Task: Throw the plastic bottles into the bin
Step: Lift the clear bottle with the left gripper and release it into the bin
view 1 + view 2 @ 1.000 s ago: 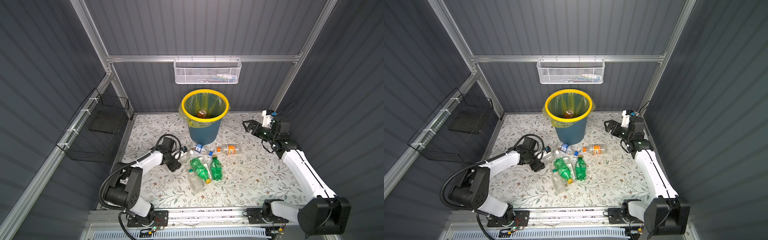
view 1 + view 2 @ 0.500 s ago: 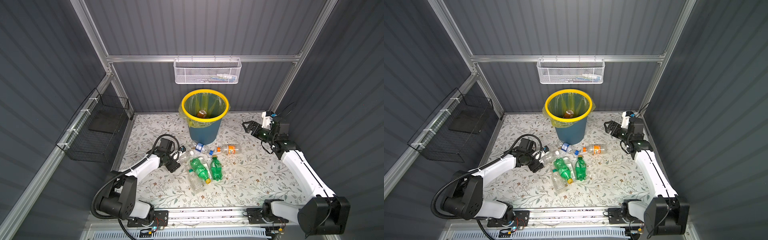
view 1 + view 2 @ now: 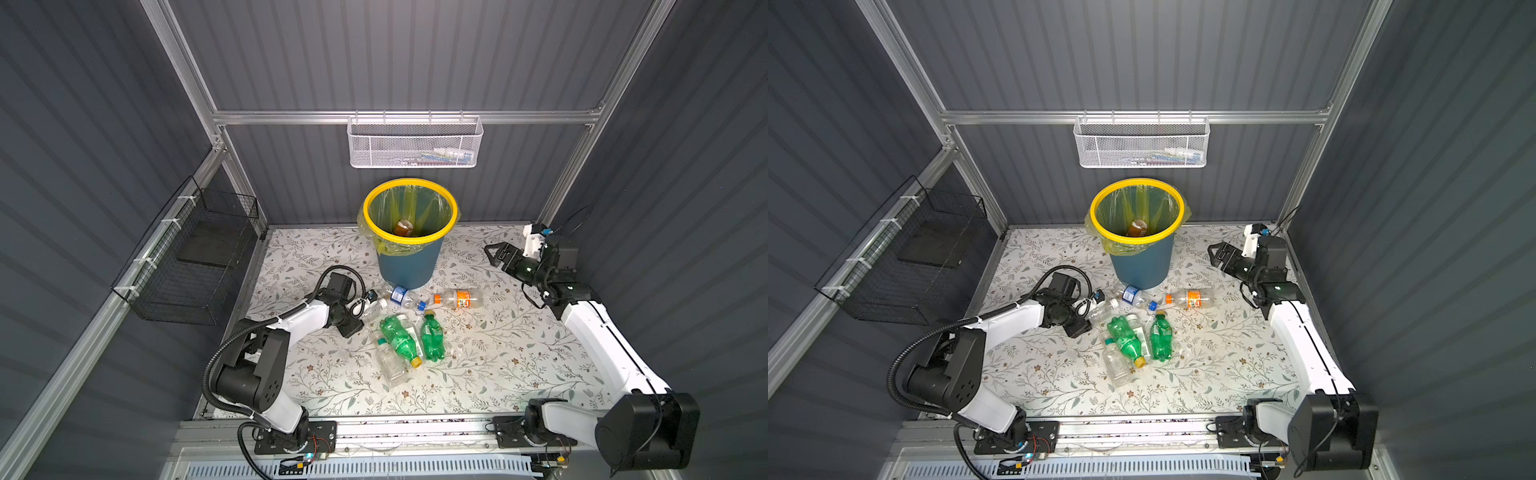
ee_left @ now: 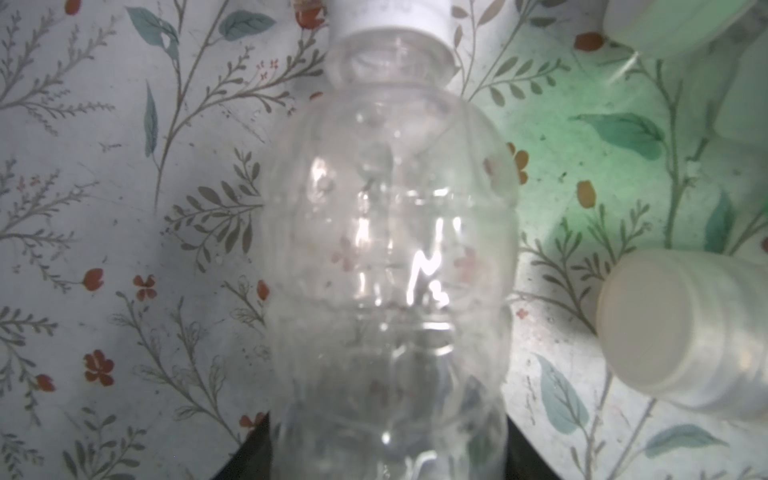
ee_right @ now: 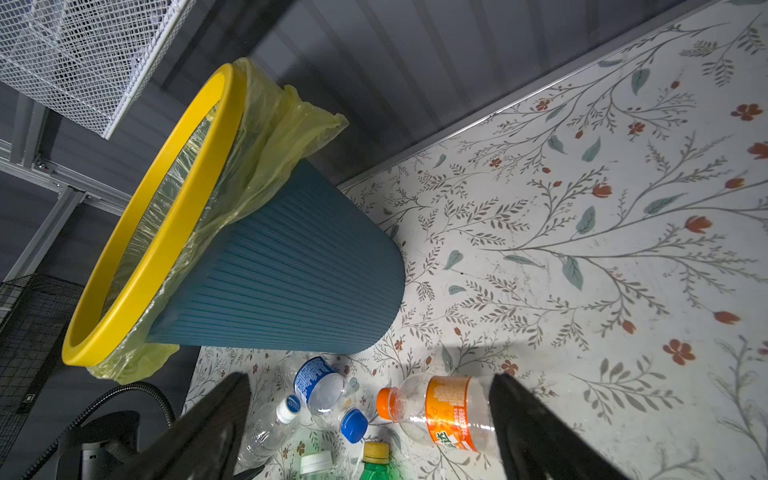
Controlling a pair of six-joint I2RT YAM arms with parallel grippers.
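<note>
Your left gripper lies low on the mat with a white-capped bottle at its jaws, just in front of the bin, which holds one brown bottle. Beside it you see a blue-label bottle, an orange-label bottle, two green bottles side by side, and a clear bottle against them. Your right gripper hangs near the back right corner, jaws apart, well apart from them.
</note>
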